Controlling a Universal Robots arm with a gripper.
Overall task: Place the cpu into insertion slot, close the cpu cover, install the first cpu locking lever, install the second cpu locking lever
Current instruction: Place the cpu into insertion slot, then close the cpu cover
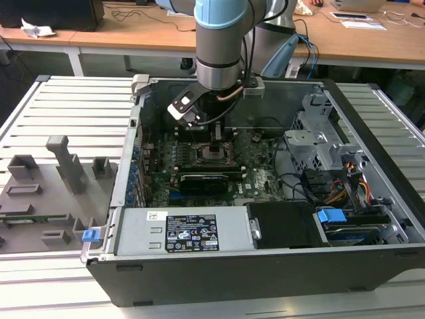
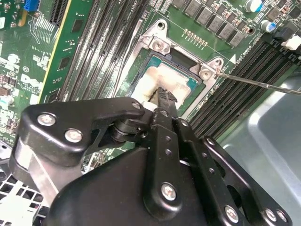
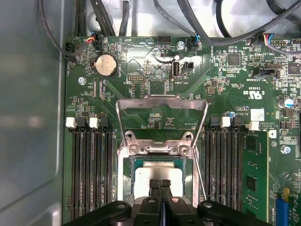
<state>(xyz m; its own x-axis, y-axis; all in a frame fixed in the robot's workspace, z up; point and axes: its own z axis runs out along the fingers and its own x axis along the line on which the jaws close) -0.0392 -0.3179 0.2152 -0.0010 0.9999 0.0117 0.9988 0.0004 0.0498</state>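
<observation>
The cpu (image 3: 157, 173) is seen lying flat inside the slot (image 3: 123, 176), its pale metal top facing up and its edges framed by the silver rim. The cover (image 3: 160, 99) is swung open and away from the cpu, so that green board is seen through its square window. The gripper (image 3: 160, 182) is held directly over the cpu with its fingers closed against each other and nothing between them; in the second wrist view the fingertips (image 2: 163, 95) are seen at the cpu's top, though contact cannot be judged. A thin lever (image 2: 258, 83) is raised from one corner of the slot, slanting over the memory slots (image 3: 91, 165). In the exterior view the arm (image 1: 219, 40) is lowered into an open computer case (image 1: 219, 272), which is set on a slatted table (image 1: 66, 106).
</observation>
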